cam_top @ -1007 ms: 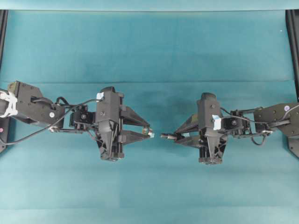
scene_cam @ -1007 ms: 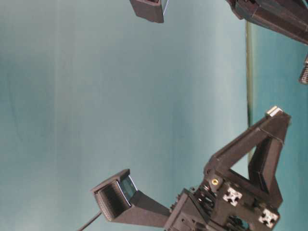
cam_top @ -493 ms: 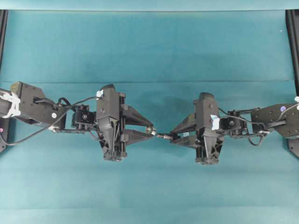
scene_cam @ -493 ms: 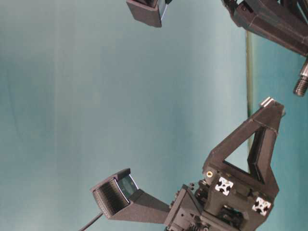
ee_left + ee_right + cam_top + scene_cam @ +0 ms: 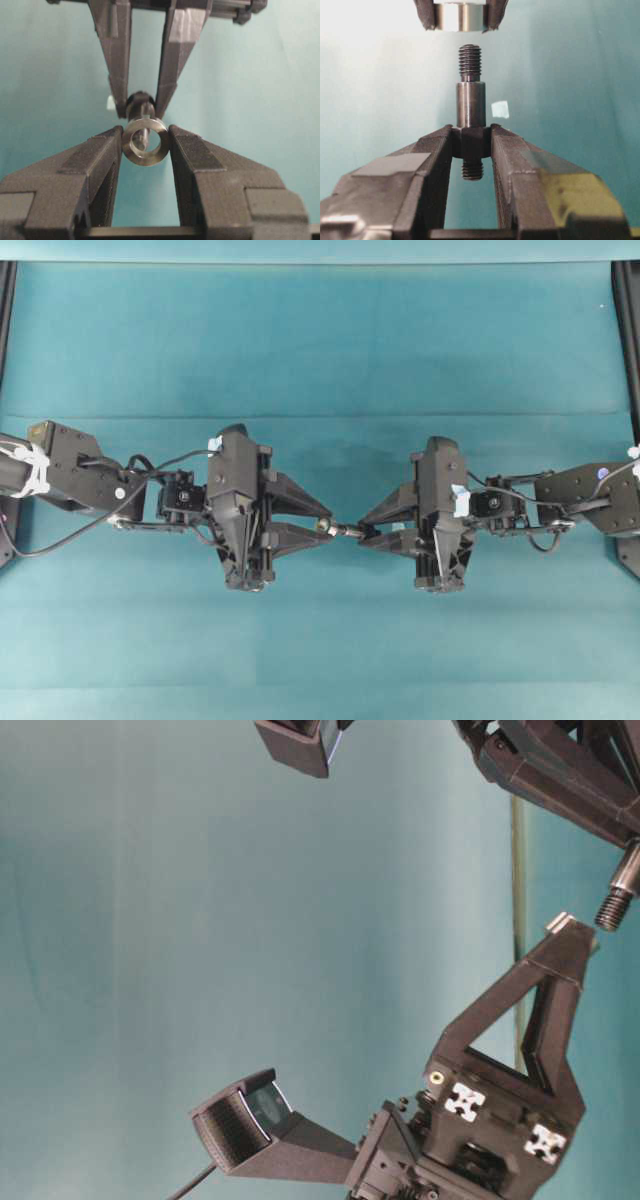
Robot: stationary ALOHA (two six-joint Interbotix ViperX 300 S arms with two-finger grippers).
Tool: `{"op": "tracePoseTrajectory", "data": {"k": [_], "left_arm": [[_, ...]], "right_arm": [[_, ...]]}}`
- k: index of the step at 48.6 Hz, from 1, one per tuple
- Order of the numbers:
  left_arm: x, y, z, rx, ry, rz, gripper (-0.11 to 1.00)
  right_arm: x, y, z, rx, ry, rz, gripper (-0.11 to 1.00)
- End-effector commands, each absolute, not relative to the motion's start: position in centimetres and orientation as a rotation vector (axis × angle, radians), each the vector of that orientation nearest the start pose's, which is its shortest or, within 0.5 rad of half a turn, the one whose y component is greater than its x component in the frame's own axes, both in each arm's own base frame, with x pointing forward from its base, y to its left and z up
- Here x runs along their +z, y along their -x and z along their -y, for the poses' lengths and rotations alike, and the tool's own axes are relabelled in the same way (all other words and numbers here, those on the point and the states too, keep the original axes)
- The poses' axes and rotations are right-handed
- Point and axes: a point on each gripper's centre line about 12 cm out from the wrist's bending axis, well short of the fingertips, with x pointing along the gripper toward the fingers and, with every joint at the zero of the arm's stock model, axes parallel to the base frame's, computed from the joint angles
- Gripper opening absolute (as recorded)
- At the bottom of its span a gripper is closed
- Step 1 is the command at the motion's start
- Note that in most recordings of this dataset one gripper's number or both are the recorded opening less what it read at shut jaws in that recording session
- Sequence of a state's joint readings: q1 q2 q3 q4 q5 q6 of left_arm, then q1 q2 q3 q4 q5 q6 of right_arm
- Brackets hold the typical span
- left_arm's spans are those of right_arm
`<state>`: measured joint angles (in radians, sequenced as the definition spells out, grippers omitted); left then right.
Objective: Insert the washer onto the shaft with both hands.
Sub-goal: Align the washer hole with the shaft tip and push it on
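My left gripper (image 5: 327,527) (image 5: 145,136) is shut on the washer (image 5: 145,160), a silvery ring held edge-on between the fingertips with its hole facing the right arm. My right gripper (image 5: 364,531) (image 5: 472,134) is shut on the shaft (image 5: 471,102) at its thick collar, threaded tip pointing at the washer (image 5: 460,17). Both are held above the cloth at mid-table. The shaft (image 5: 345,531) tip sits just short of the washer (image 5: 323,527), with a small gap showing in the right wrist view. Through the ring's hole the shaft (image 5: 142,138) shows slightly left of centre. In the table-level view the shaft (image 5: 612,905) hangs close above the left fingertips (image 5: 562,927).
A teal cloth (image 5: 320,340) covers the table. One pale square tape bit (image 5: 500,109) (image 5: 110,102) lies on it under the grippers. Black frame rails (image 5: 628,330) stand at the left and right edges. The left wrist camera (image 5: 240,1122) juts out low in the table-level view.
Both grippers have moved toward each other along the same line. The gap between the shaft's tip and the washer has shrunk from wide to very small. Both grips are unchanged.
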<state>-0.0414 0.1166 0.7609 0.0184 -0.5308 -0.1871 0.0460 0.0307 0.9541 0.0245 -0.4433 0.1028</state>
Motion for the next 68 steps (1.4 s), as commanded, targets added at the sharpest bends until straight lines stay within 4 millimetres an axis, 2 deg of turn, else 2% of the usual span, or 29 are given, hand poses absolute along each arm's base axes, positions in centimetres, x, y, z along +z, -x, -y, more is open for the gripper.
{"op": "tracePoseTrajectory", "data": {"k": [1, 22, 68], "left_arm": [[15.27, -39.95, 1.90, -0.027, 0.165, -0.325, 0.37], [14.42, -39.08, 1.74, -0.021, 0.166, -0.353, 0.37], [14.49, -39.83, 1.53, -0.016, 0.169, -0.338, 0.37]], "right_arm": [[12.08, -33.98, -1.31, -0.005, -0.120, -0.507, 0.00], [12.03, -33.57, -1.29, -0.012, -0.147, -0.504, 0.00], [12.72, -34.31, -1.26, -0.010, -0.152, -0.446, 0.00]]}}
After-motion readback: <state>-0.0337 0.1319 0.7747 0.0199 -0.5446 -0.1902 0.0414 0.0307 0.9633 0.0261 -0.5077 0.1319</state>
